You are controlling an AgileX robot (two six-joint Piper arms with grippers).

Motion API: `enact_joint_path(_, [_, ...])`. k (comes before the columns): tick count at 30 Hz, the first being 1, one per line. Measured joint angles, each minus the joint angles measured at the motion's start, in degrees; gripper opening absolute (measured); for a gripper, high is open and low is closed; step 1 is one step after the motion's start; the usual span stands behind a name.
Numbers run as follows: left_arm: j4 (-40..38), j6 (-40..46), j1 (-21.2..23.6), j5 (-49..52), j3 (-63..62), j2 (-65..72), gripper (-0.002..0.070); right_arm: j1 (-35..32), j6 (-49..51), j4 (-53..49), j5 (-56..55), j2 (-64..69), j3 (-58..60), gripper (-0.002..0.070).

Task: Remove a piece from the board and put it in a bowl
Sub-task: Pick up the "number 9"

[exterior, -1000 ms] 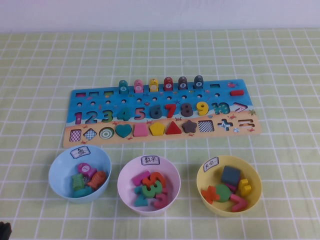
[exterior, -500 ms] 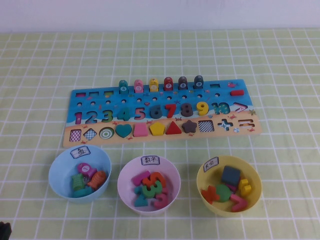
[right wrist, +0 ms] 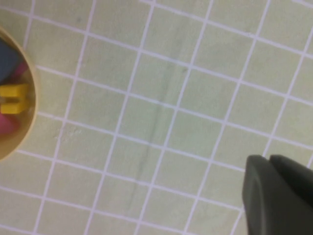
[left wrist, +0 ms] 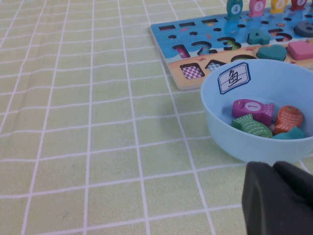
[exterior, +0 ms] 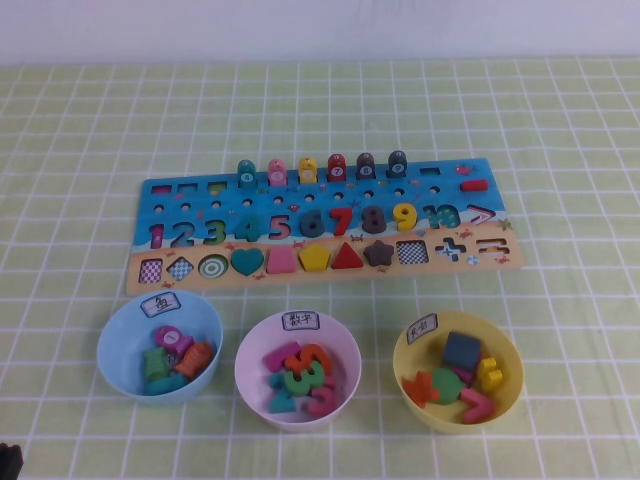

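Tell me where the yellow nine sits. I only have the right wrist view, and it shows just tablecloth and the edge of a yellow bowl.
Observer: The yellow 9 lies in the numeral row of the board, between the dark 8 and the teal 10.
Operator: And the pink bowl?
Observer: The pink bowl is the middle of three in front of the board, with the blue bowl on its left and the yellow bowl on its right.
Operator: Where are the grippers?
Observer: The left gripper is low beside the blue bowl, on its near side. Your right gripper, over the cloth by the yellow bowl, is outside the high view.
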Motion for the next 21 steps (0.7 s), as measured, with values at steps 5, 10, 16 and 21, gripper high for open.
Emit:
enact_joint_path(5, [0.0, 0.0, 0.0, 0.0, 0.0, 0.0, -0.0005, 5.7, 2.3, -6.3, 0.0, 4.5, -1.8, -0.0017])
enact_joint_path(10, [0.0, 0.0, 0.0, 0.0, 0.0, 0.0, -0.0005, 13.7, 4.8, -13.2, 0.0, 9.5, -2.7, -0.0017])
enact_joint_path(16, [0.0, 0.0, 0.0, 0.0, 0.0, 0.0, -0.0005, 18.1, 1.3, -9.4, 0.0, 14.5, -9.3, -0.0017])
enact_joint_path(21, [0.0, 0.0, 0.0, 0.0, 0.0, 0.0, -0.0005, 18.5, -1.8, -3.6, 0.1, 18.4, -18.1, -0.0017])
